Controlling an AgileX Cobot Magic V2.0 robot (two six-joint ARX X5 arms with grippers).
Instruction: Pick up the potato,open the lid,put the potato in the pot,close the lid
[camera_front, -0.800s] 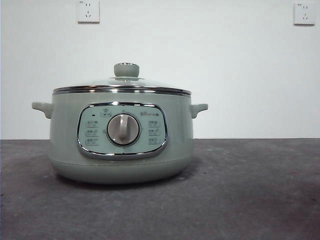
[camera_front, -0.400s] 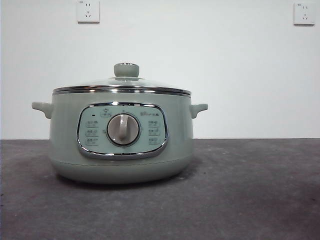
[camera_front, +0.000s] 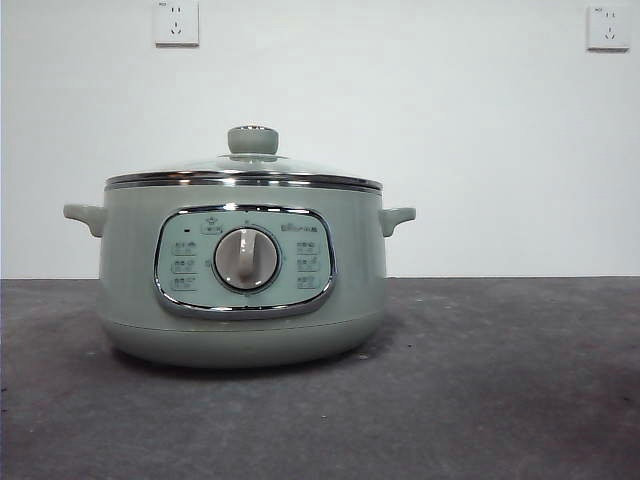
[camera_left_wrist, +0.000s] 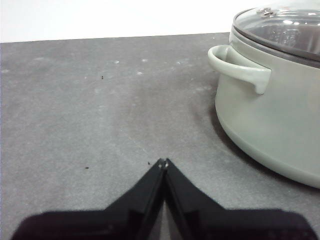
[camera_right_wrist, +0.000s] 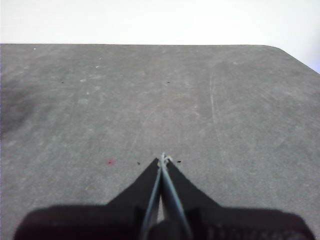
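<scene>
The pale sage-green pot (camera_front: 240, 270) stands on the dark grey table, with its control panel and silver dial (camera_front: 246, 259) facing the front view. The glass lid (camera_front: 243, 170) with its green knob (camera_front: 252, 139) sits on the pot. The pot (camera_left_wrist: 270, 100) and lid (camera_left_wrist: 280, 27) also show in the left wrist view. My left gripper (camera_left_wrist: 163, 162) is shut and empty above bare table, beside the pot's side handle (camera_left_wrist: 239, 70). My right gripper (camera_right_wrist: 163, 158) is shut and empty above bare table. The potato is not in view in any frame.
The grey table (camera_front: 500, 380) stretches to a white wall with two sockets (camera_front: 176, 22). In the right wrist view the table's far edge and rounded corner (camera_right_wrist: 280, 48) show.
</scene>
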